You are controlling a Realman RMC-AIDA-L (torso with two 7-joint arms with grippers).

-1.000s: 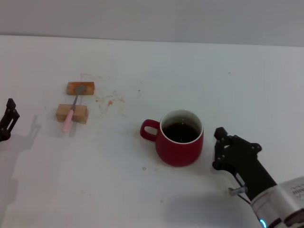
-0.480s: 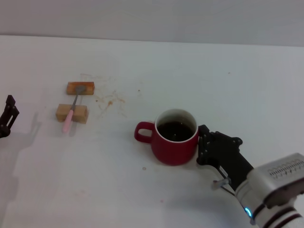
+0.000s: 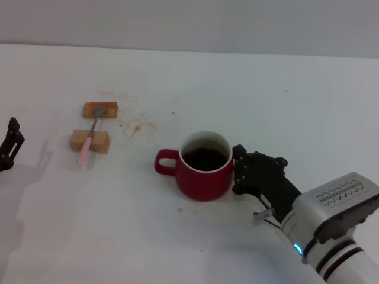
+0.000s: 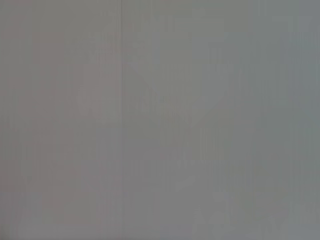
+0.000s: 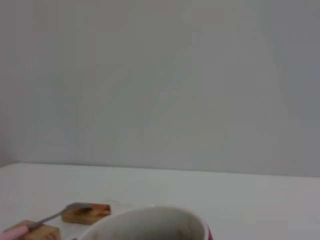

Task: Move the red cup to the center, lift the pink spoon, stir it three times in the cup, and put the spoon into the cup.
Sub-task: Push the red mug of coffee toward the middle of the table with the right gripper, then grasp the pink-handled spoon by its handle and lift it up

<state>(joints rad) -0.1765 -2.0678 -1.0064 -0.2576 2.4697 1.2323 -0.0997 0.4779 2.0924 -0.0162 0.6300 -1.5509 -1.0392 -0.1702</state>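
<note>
The red cup [image 3: 198,171] stands on the white table [image 3: 266,100] with dark liquid inside and its handle pointing left. Its white rim [image 5: 145,220] fills the near edge of the right wrist view. My right gripper [image 3: 238,170] presses against the cup's right side. The pink spoon [image 3: 89,139] lies across two tan blocks at the left, with its grey bowl on the far block. The right wrist view also catches the spoon [image 5: 47,219] beyond the cup. My left gripper [image 3: 10,145] hangs at the table's far left edge, away from everything.
The two tan blocks [image 3: 99,110] [image 3: 90,142] sit about a cup's width left of the cup's handle. Faint brown stains [image 3: 137,125] mark the table between the blocks and the cup. The left wrist view is a blank grey.
My right gripper has slid left with the red cup against it, so the cup now stands nearer the table's middle. The spoon, the blocks and the left arm have stayed put.
</note>
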